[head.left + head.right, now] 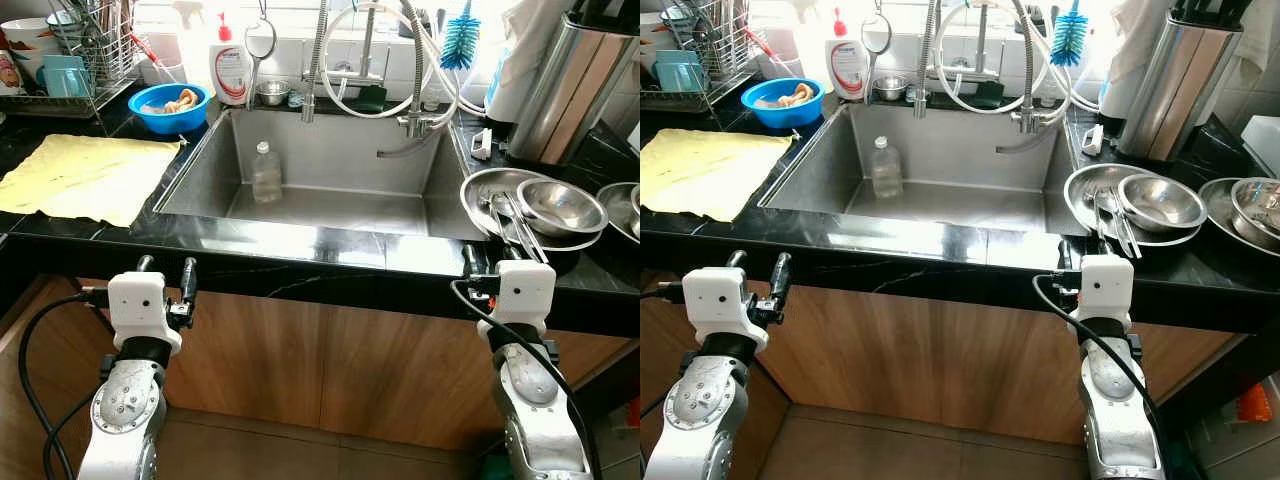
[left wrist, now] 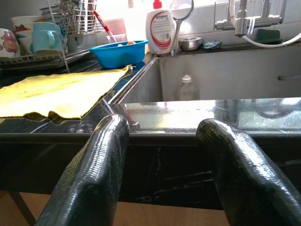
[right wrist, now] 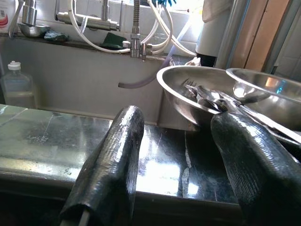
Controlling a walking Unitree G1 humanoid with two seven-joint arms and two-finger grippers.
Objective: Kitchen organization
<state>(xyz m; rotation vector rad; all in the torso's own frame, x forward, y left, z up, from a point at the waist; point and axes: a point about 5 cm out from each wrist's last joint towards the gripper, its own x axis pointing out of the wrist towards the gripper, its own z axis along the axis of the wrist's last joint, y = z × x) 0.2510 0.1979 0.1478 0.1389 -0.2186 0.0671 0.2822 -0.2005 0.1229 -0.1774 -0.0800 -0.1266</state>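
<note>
Sink (image 1: 330, 165): steel basin set into the black counter (image 1: 300, 245), straight ahead of the robot.
Bottle (image 1: 266, 172): clear plastic, white cap, standing upright inside the sink toward its left side.
Yellow cloth (image 1: 85, 175): spread flat on the counter left of the sink.
Blue bowl (image 1: 170, 106): at the sink's back left corner, beside the soap bottle (image 1: 230, 65).
Dish rack (image 1: 75, 50): far left at the back, holding cups.
Steel bowls (image 1: 560, 205): stacked on the counter right of the sink, with utensils (image 1: 515, 225) lying across the lowest one.
Left claw (image 1: 164, 268): fingers spread apart, empty, at the counter's front edge.
Right claw (image 3: 181, 141): fingers apart, empty, at the counter edge just before the steel bowls.
</note>
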